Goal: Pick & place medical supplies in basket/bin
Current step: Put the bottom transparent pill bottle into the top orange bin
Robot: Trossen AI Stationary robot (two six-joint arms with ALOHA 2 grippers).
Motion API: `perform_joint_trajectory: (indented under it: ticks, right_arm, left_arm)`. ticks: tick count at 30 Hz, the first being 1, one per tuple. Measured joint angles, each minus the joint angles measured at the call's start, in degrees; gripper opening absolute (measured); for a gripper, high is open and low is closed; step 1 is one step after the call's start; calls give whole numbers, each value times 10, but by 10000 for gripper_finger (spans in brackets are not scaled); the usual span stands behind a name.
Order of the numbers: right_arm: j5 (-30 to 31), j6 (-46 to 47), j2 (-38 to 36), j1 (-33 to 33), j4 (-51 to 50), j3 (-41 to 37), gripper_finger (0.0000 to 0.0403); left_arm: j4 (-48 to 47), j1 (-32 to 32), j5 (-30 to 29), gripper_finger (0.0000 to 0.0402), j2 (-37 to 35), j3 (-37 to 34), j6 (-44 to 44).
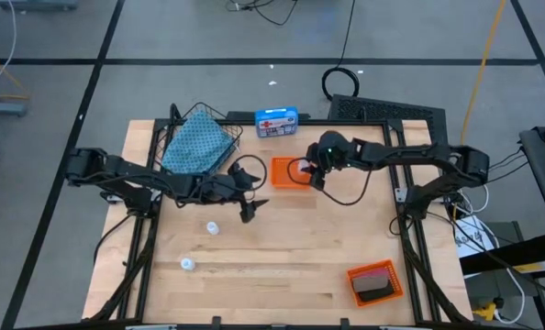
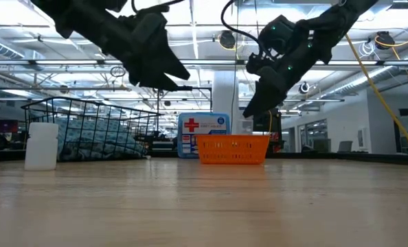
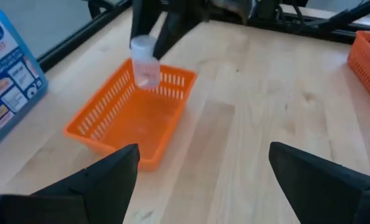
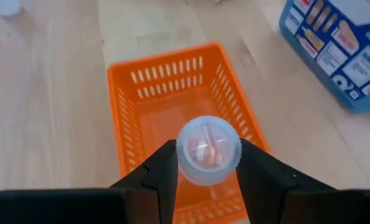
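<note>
Your right tool (image 4: 205,163) grips a vial (image 4: 207,151) over the orange tray (image 4: 172,99) (wood surface (image 1: 291,247)); left tool (image 3: 200,168) spread wide nearby.

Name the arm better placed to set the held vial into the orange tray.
Right. The right gripper is shut on the vial, hanging directly over the orange tray. The left gripper is open, empty and off to the side.
</note>
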Motion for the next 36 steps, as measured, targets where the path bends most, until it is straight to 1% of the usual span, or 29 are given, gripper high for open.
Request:
perform_joint_trajectory:
  ticks: [4,8,16,21,25,32,36]
  right_arm:
    - [-1,6,6,10,37,0,125]
    - [-31,9,17,16,70,4,125]
    - [-30,-1,84,6,59,50,125]
    - [-32,-5,116,-1,58,59,125]
    - [-31,-5,137,-5,41,58,125]
    - [-28,-5,137,-5,35,58,125]
    - [-28,-5,136,-5,34,58,141]
  left_arm:
    - [13,7,0,362,0,0,-1]
    - [35,11,0,356,0,0,5]
    - [42,15,-3,361,0,0,1]
    - [42,15,-3,367,0,0,-1]
    - [42,15,-3,362,0,0,-4]
    - [42,15,-3,354,0,0,-4]
    - [42,15,-3,361,0,0,-4]
